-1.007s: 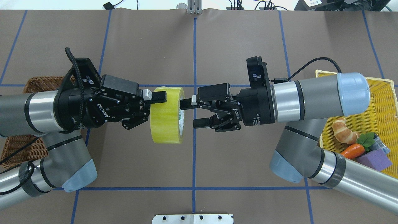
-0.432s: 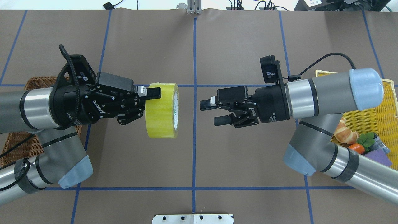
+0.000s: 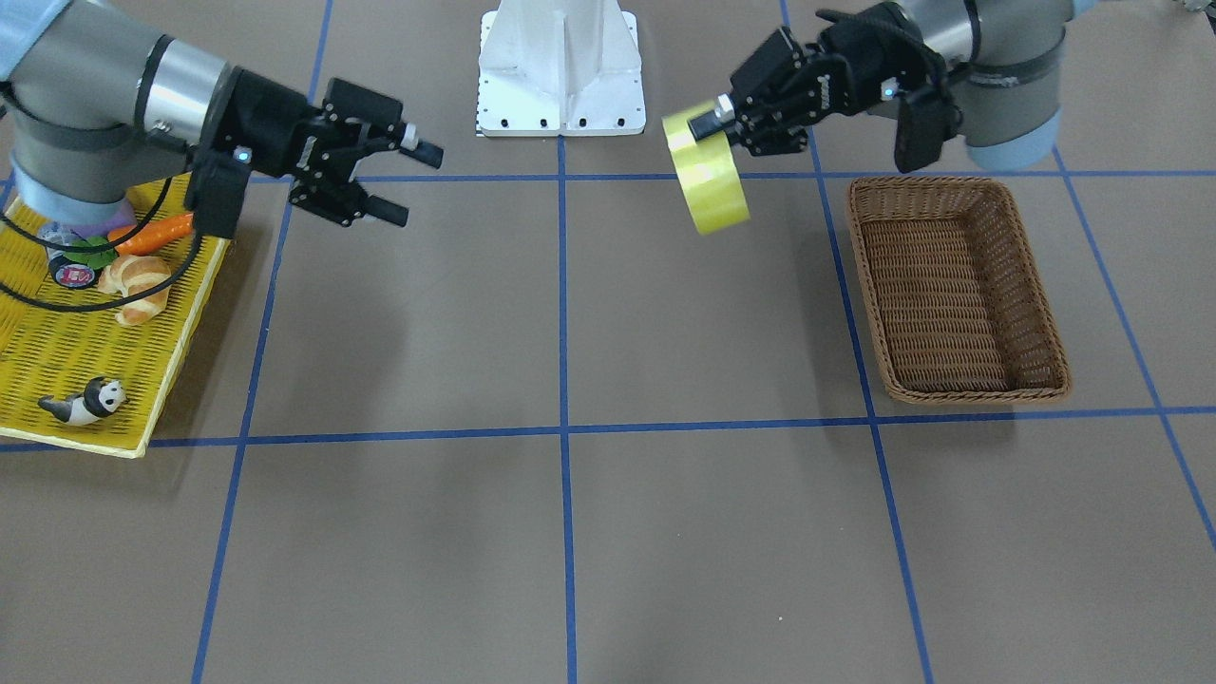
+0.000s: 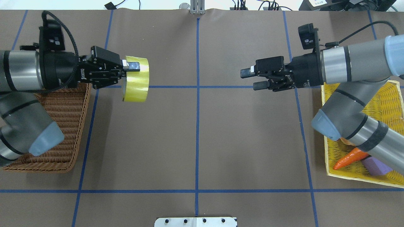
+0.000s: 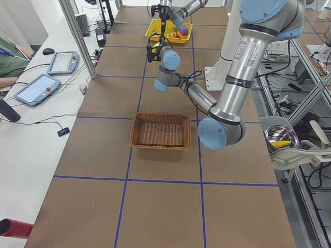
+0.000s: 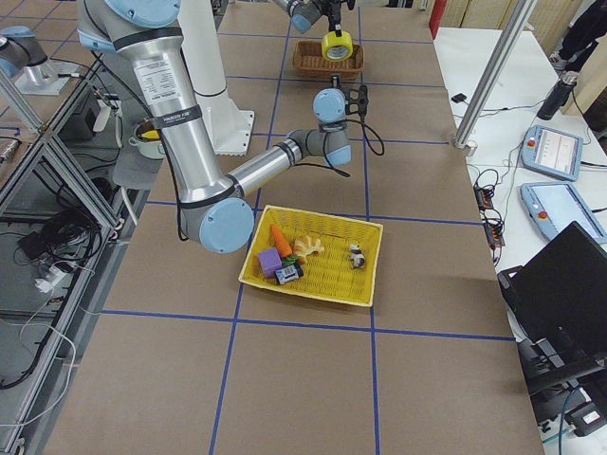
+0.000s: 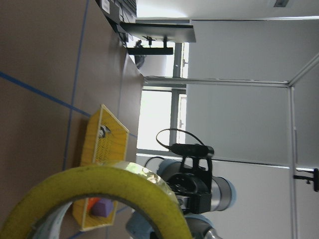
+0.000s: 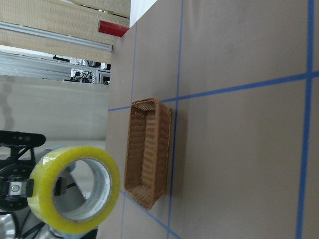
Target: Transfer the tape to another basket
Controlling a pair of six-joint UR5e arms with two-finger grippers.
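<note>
My left gripper (image 4: 130, 69) is shut on the rim of the yellow tape roll (image 4: 136, 80) and holds it in the air. The roll hangs just to the table-middle side of the brown wicker basket (image 4: 60, 126), not over it. In the front view the tape (image 3: 708, 180) hangs left of the basket (image 3: 950, 285), with the left gripper (image 3: 708, 128) above it. The right wrist view shows the tape (image 8: 75, 194) and the basket (image 8: 147, 149). My right gripper (image 4: 251, 79) is open and empty, in the air beside the yellow tray.
A flat yellow mesh tray (image 4: 388, 104) lies at the right end under my right arm. In it (image 3: 85, 370) are a croissant (image 3: 138, 275), a carrot (image 3: 152, 236), a panda figure (image 3: 85, 399) and a small dark roll (image 3: 74, 275). The white base plate (image 3: 560, 95) sits midway along the table's edge.
My left gripper has carried the tape left, away from the right gripper, up to the basket's edge. My right gripper has let go and drawn back to the right, empty.
</note>
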